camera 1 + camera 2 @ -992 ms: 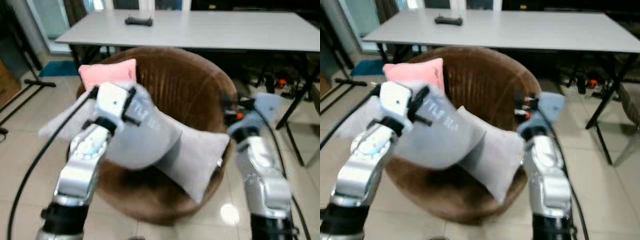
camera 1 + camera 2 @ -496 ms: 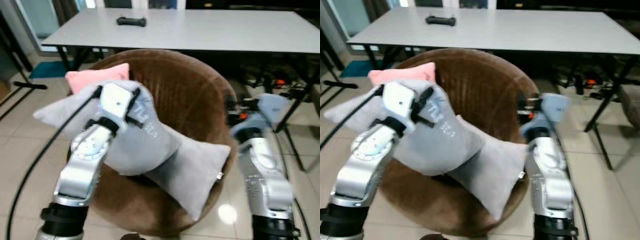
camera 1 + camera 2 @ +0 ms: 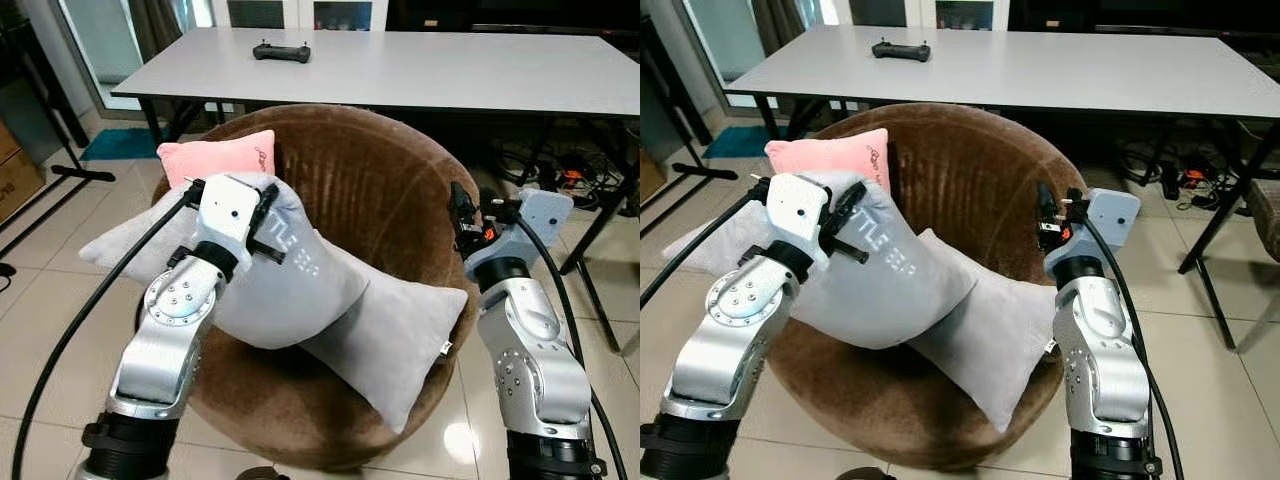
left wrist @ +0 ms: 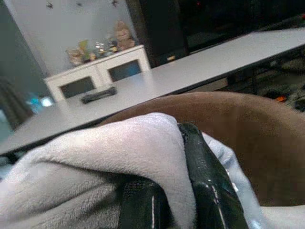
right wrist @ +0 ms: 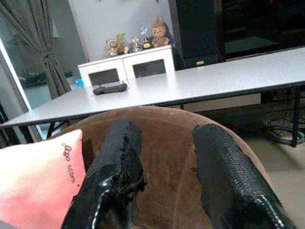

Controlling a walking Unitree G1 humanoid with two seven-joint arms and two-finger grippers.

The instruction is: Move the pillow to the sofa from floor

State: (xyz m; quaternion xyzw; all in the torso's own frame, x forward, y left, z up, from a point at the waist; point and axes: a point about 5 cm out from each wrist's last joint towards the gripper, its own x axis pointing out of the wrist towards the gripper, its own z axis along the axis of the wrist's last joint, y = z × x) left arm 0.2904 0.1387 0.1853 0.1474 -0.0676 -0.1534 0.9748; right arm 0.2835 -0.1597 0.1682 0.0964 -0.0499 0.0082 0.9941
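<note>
A grey pillow (image 3: 270,290) with white lettering hangs over the brown round sofa chair (image 3: 370,170). Its far end trails out past the chair's left rim. My left gripper (image 3: 268,220) is shut on a fold of this grey pillow (image 4: 95,167), with the black fingers (image 4: 205,186) pinching the cloth. A second grey pillow (image 3: 395,335) lies in the seat toward the right, partly under the held one. A pink pillow (image 3: 215,160) leans at the chair's back left. My right gripper (image 5: 166,130) is open and holds nothing, raised by the chair's right rim (image 3: 458,212).
A long grey table (image 3: 450,70) stands right behind the chair, with a black controller (image 3: 280,52) on it. Cables (image 3: 540,165) lie on the tiled floor at the right under the table. A stand's black leg (image 3: 60,170) and a cardboard box (image 3: 12,170) are at the left.
The camera swayed and the picture went from blurred to sharp. The left gripper keeps its hold on the lettered grey pillow over the chair; the right arm stays raised.
</note>
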